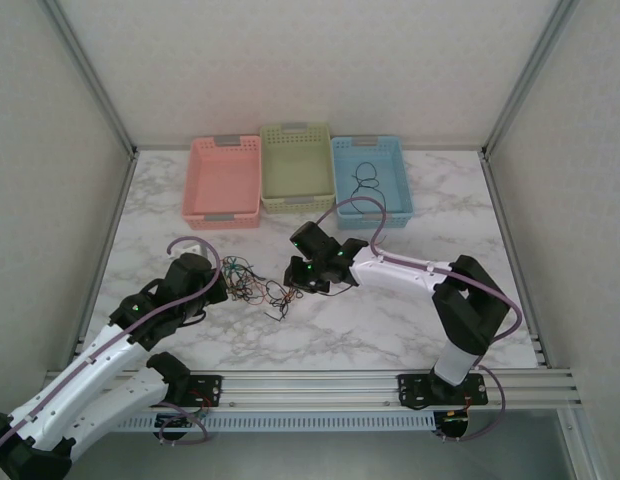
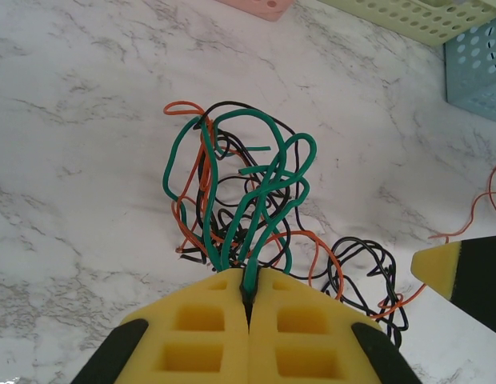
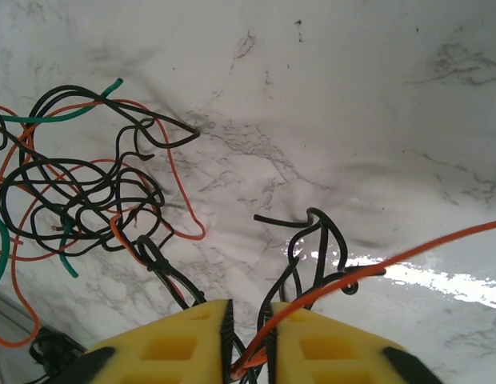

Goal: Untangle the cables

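Note:
The cables lie as a tangle of green, black and red-orange wires on the marble table between my two grippers. My left gripper is shut on a green cable, whose loops rise out of the heap just ahead of its yellow pads. My left gripper stands at the tangle's left edge. At the right edge is my right gripper. In the right wrist view my right gripper shows a narrow gap between its jaws. A red-orange cable and a black cable run through that gap.
Three baskets stand in a row at the back: pink, green and blue. A black cable lies in the blue one. Metal posts and white walls close in the table on three sides.

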Robot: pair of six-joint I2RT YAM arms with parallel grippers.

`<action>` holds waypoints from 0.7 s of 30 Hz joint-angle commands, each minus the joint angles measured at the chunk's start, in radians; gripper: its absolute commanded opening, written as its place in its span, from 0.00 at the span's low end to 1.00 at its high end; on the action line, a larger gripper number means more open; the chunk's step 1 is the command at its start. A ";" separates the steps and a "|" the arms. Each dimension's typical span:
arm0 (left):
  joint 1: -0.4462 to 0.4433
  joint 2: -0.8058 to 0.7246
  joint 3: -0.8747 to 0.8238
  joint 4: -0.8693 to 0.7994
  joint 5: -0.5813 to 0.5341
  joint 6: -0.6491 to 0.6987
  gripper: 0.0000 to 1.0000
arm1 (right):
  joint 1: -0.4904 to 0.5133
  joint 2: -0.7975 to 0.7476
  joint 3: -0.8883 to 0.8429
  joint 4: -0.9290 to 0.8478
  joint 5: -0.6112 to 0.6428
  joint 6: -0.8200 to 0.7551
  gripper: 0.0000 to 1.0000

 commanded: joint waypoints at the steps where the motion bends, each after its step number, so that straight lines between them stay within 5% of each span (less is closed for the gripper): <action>1: 0.010 -0.002 0.008 -0.013 0.002 0.020 0.00 | 0.010 0.000 0.038 -0.033 0.041 -0.001 0.08; 3: 0.010 -0.003 0.009 -0.015 -0.001 0.020 0.00 | 0.011 -0.017 0.030 -0.037 0.052 -0.008 0.00; 13: 0.010 -0.002 0.029 -0.081 -0.137 -0.023 0.00 | -0.014 -0.266 0.007 -0.062 0.051 -0.268 0.00; 21: 0.011 -0.117 0.036 -0.152 -0.258 -0.065 0.00 | -0.260 -0.534 -0.147 -0.074 -0.083 -0.367 0.00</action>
